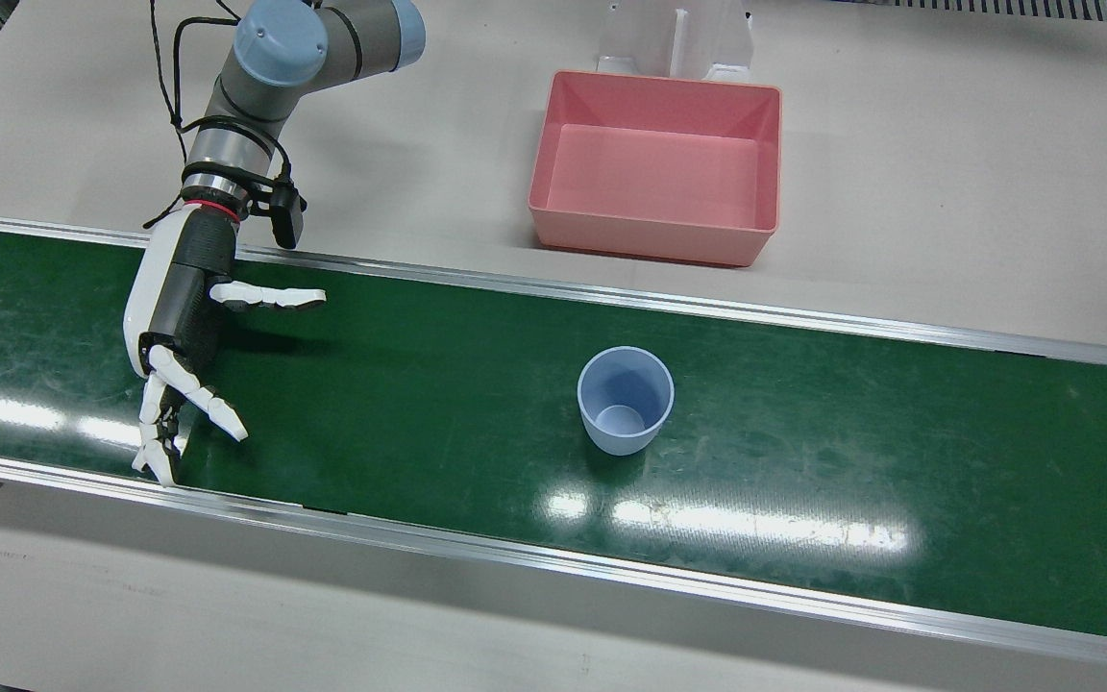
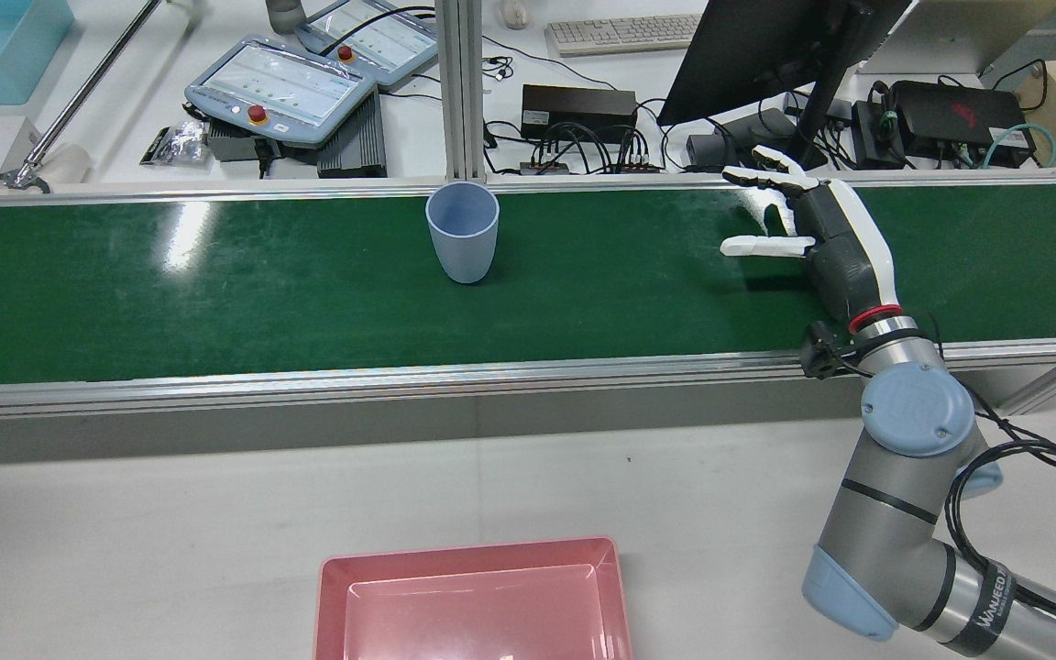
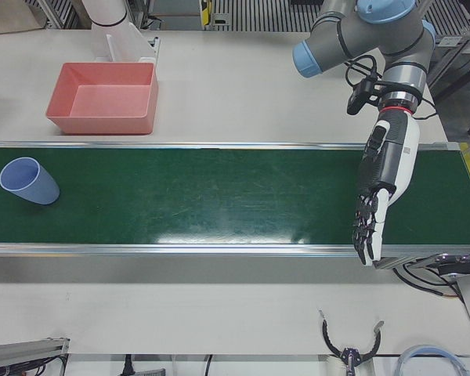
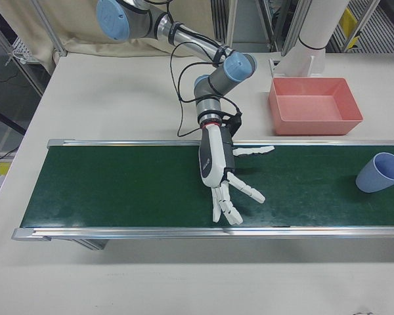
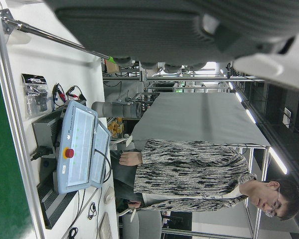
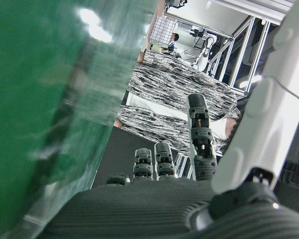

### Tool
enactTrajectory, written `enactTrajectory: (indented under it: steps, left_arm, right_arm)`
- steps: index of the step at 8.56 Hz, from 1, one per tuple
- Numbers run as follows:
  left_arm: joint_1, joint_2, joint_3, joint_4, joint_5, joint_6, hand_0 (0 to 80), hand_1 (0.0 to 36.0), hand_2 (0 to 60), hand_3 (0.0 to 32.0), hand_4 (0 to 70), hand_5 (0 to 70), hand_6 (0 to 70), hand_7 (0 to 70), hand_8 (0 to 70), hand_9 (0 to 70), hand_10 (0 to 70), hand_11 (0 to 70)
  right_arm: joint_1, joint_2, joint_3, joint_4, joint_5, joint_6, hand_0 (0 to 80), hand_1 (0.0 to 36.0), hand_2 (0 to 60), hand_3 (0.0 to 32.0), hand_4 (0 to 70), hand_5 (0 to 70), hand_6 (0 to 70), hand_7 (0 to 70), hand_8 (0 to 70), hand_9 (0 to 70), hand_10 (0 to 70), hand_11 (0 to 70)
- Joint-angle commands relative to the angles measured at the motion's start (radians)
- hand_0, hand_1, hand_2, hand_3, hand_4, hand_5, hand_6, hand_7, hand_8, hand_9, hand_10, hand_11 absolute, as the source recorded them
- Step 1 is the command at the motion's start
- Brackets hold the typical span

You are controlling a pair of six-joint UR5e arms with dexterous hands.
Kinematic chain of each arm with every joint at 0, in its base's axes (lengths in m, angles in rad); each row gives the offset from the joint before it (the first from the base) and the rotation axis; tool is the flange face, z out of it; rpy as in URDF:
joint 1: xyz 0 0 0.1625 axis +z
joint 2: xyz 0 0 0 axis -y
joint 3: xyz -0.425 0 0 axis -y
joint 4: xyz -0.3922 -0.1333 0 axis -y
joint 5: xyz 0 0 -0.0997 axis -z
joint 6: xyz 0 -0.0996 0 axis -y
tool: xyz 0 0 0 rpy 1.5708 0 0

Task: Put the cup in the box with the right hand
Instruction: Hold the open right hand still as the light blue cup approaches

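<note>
Your right hand (image 1: 190, 332) hovers over the green belt (image 1: 419, 384) with fingers spread, holding nothing, well apart from the upright blue cup (image 1: 625, 399) — sweep in sideways and you may topple it before reaching the pink box (image 1: 654, 168).

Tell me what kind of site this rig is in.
Probably a robotics lab or test cell, not a production line: a short green conveyor belt on a bench, teach pendants and a monitor behind it, and an operator sitting close by.
</note>
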Motion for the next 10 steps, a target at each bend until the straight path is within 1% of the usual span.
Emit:
enactTrajectory:
  steps: [1, 2, 3, 4, 5, 6, 7, 8, 9, 10]
  left_arm:
    - [0.001, 0.000, 0.000, 0.000, 0.000, 0.001, 0.0, 0.0, 0.0, 0.0, 0.0, 0.0, 0.0, 0.0, 0.0, 0.0, 0.0, 0.0]
    - [0.001, 0.000, 0.000, 0.000, 0.000, 0.001, 0.0, 0.0, 0.0, 0.0, 0.0, 0.0, 0.0, 0.0, 0.0, 0.0, 0.0, 0.0]
    - [0.001, 0.000, 0.000, 0.000, 0.000, 0.001, 0.0, 0.0, 0.0, 0.0, 0.0, 0.0, 0.0, 0.0, 0.0, 0.0, 0.0, 0.0]
    - [0.001, 0.000, 0.000, 0.000, 0.000, 0.001, 0.0, 0.0, 0.0, 0.0, 0.0, 0.0, 0.0, 0.0, 0.0, 0.0, 0.0, 0.0]
    - [0.001, 0.000, 0.000, 0.000, 0.000, 0.001, 0.0, 0.0, 0.0, 0.0, 0.0, 0.0, 0.0, 0.0, 0.0, 0.0, 0.0, 0.0]
    - [0.000, 0.000, 0.000, 0.000, 0.000, 0.001, 0.0, 0.0, 0.0, 0.0, 0.0, 0.0, 0.0, 0.0, 0.0, 0.0, 0.0, 0.0]
    - [0.001, 0.002, 0.000, 0.000, 0.000, 0.001, 0.0, 0.0, 0.0, 0.0, 0.0, 0.0, 0.0, 0.0, 0.0, 0.0, 0.0, 0.0]
    - [0.001, 0.000, 0.000, 0.000, 0.000, -0.001, 0.0, 0.0, 0.0, 0.0, 0.0, 0.0, 0.0, 0.0, 0.0, 0.0, 0.0, 0.0]
    - [0.000, 0.000, 0.000, 0.000, 0.000, 0.001, 0.0, 0.0, 0.0, 0.0, 0.0, 0.0, 0.0, 0.0, 0.0, 0.0, 0.0, 0.0]
    - [0.000, 0.000, 0.000, 0.000, 0.000, 0.001, 0.0, 0.0, 0.0, 0.0, 0.0, 0.0, 0.0, 0.0, 0.0, 0.0, 0.0, 0.0]
  right_arm:
    - [-0.002, 0.001, -0.002, 0.002, -0.002, 0.000, 49.1, 11.7, 8.5, 0.0, 22.5, 4.0, 5.1, 20.4, 6.4, 13.9, 0.2, 1.6]
    - [-0.002, 0.001, -0.002, 0.002, -0.003, 0.000, 50.3, 9.0, 0.0, 0.0, 25.3, 4.0, 5.1, 20.5, 6.5, 14.0, 0.3, 1.6]
    - [-0.002, 0.001, -0.002, 0.000, -0.002, -0.002, 50.3, 9.1, 0.0, 0.0, 26.4, 4.0, 5.1, 20.4, 6.5, 14.0, 0.4, 1.8]
    - [-0.002, 0.002, -0.002, 0.002, -0.003, -0.002, 47.9, 14.5, 17.3, 0.0, 19.1, 4.0, 5.1, 20.2, 6.5, 14.0, 0.3, 1.6]
    - [-0.002, 0.002, -0.002, 0.002, -0.003, -0.002, 49.7, 11.0, 5.6, 0.0, 25.7, 4.1, 5.0, 19.9, 6.5, 13.9, 0.2, 1.6]
    - [-0.003, 0.002, -0.002, 0.000, -0.003, -0.002, 47.5, 15.4, 20.0, 0.0, 17.7, 4.1, 5.0, 20.1, 6.6, 14.1, 0.3, 1.6]
    - [-0.003, 0.002, -0.002, 0.000, -0.003, -0.002, 49.4, 11.0, 5.8, 0.0, 23.9, 4.1, 5.0, 20.1, 6.6, 14.0, 0.1, 1.4]
    - [-0.005, 0.002, -0.002, 0.000, -0.003, -0.002, 49.9, 10.0, 2.8, 0.0, 25.1, 4.0, 5.1, 20.2, 6.5, 14.0, 0.2, 1.5]
    - [-0.006, 0.002, 0.000, 0.000, -0.003, -0.002, 50.1, 10.1, 2.9, 0.0, 25.5, 4.1, 5.1, 20.5, 6.6, 14.0, 0.2, 1.5]
    - [-0.006, 0.004, 0.000, 0.000, -0.005, -0.002, 49.3, 12.0, 8.6, 0.0, 23.1, 4.1, 5.2, 20.6, 6.8, 14.4, 0.3, 1.6]
